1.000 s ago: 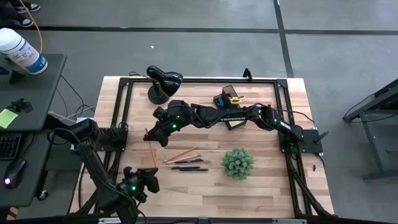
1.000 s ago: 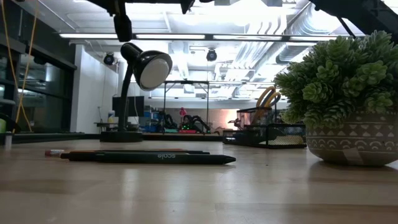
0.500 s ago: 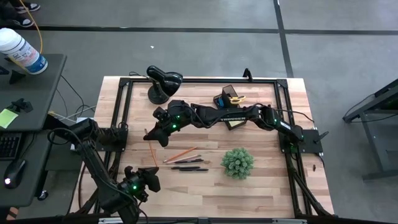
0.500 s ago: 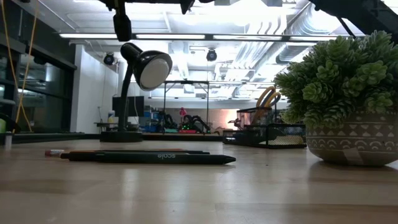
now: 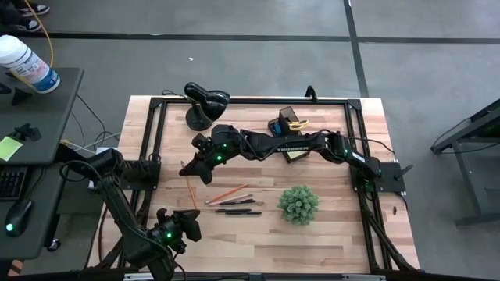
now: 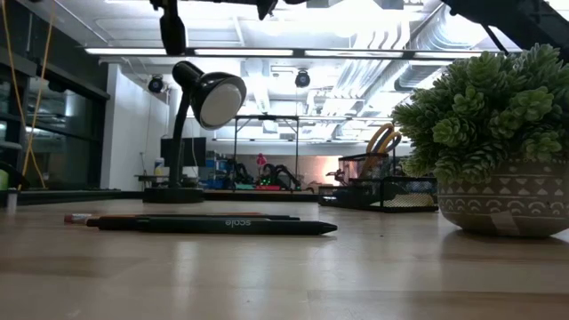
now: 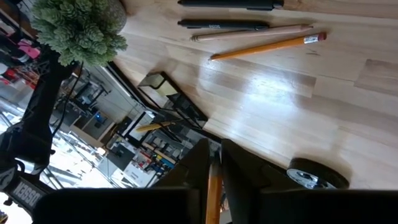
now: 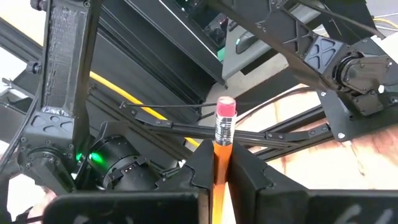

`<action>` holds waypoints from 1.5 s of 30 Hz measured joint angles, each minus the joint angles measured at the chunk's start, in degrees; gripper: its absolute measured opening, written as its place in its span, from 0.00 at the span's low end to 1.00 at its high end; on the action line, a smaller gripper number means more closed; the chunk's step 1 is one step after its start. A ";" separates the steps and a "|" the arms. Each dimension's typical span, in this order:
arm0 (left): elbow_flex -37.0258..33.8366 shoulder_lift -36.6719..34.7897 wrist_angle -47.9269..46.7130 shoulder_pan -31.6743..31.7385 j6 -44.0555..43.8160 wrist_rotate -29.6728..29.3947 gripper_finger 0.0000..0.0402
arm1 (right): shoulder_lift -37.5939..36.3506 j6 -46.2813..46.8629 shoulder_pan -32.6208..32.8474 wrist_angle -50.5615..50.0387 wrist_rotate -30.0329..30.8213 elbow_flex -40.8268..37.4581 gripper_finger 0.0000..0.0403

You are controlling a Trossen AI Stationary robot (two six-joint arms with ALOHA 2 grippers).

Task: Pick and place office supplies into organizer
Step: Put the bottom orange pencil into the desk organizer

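Note:
My right gripper (image 5: 187, 170) reaches across to the table's left half and is shut on an orange pencil (image 5: 192, 195). Part of the arm also shows at the top of the low view (image 6: 169, 27). An orange pencil (image 5: 226, 192), a wooden pencil (image 5: 234, 200) and three black pens (image 5: 238, 209) lie flat mid-table. The black organizer (image 5: 287, 125) stands at the far side, with the yellow-handled scissors (image 5: 297, 122) upright in it. My left gripper (image 5: 183, 226) waits by the near left edge, its fingers close together. My right gripper pinches the orange pencil's shaft (image 8: 222, 149) between its two fingers. The pink eraser end (image 8: 225, 109) sticks out past the fingertips toward the table's far side. The pencil is lifted clear of the table. The hold is near the eraser end.
A green spiky plant (image 5: 298, 204) in a patterned pot stands right of the pens. A black domed lamp (image 5: 201, 105) stands at the far left, just beyond my right gripper. A black frame rail (image 5: 156, 156) runs along the table's edges. Bare wood lies along the near edge.
My right gripper has closed on the pencil. Nothing else has moved.

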 joint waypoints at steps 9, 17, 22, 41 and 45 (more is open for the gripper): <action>1.11 0.00 -0.94 -0.02 -3.18 2.46 0.15 | 0.00 -1.68 -1.72 -0.02 0.81 0.00 0.05; 4.73 -0.02 -0.93 0.00 -13.90 5.54 0.21 | -1.13 -5.79 -5.83 -4.05 3.24 0.00 0.05; 4.96 -0.02 2.31 0.56 -23.05 5.72 0.21 | -6.66 -15.64 -8.59 -17.51 10.34 0.00 0.05; 4.96 0.04 1.84 9.13 -54.97 2.85 0.21 | -21.51 -29.36 -13.09 -60.23 54.94 0.02 0.05; 4.96 0.07 1.99 11.34 -58.58 2.74 0.21 | -21.51 -29.56 -13.93 -61.41 58.85 0.02 0.05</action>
